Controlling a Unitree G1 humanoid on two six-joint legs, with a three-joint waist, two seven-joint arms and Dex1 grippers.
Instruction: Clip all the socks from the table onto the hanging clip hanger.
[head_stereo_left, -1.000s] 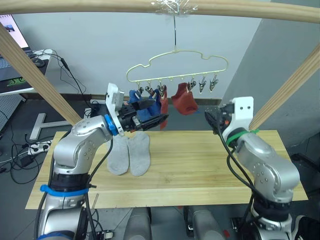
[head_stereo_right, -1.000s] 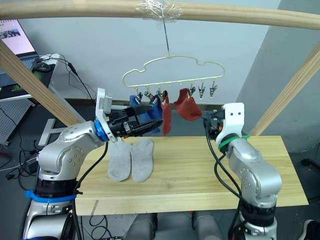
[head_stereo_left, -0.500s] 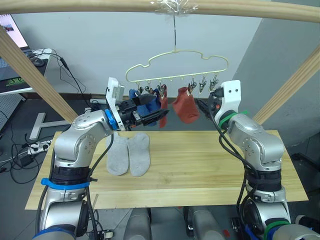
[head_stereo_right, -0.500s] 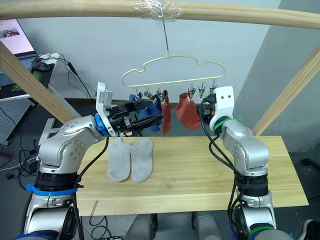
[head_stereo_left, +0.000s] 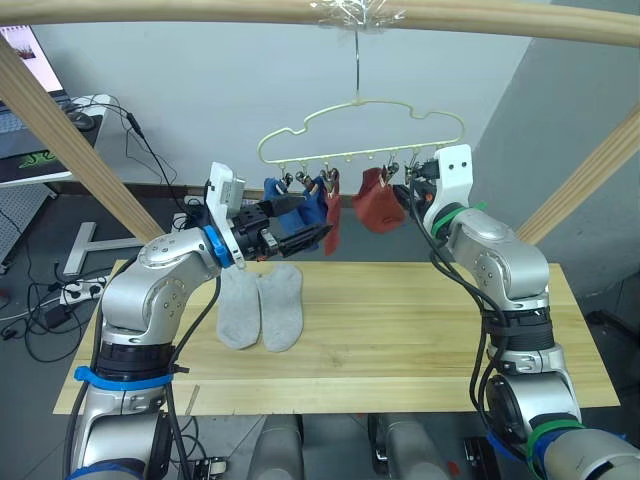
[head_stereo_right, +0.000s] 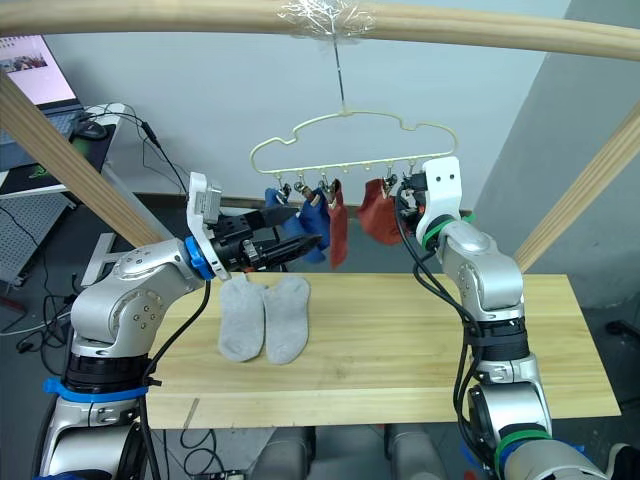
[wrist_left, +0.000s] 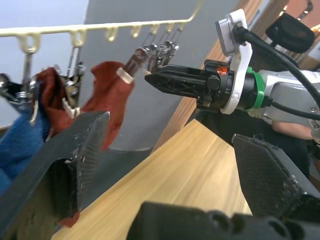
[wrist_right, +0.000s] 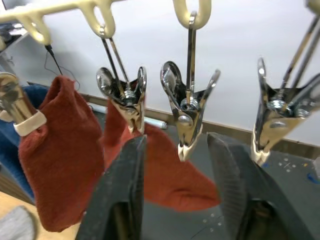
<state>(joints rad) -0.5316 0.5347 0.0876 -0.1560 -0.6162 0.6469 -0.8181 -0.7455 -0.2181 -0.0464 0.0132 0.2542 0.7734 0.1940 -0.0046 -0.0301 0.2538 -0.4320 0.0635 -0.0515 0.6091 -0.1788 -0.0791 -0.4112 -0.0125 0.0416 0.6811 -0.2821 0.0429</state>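
Room was evenly lit, pretty soft light from overhead, nothing dim. The table (head_stereo_left: 400, 320) only had faint shadows under the grey socks (head_stereo_left: 260, 310). A bit of glare came off the tape wad on the pole (head_stereo_left: 355, 12). Up close, the left gripper (wrist_left: 165, 175) looked blurry and the metal clips (wrist_right: 187, 107) caught bright glints; the background there went soft.

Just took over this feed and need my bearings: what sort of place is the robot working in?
Probably a lab or office test setup, not a home: a clip hanger hangs from a bare wooden pole over a plain table, with a monitor and loose floor cables alongside.
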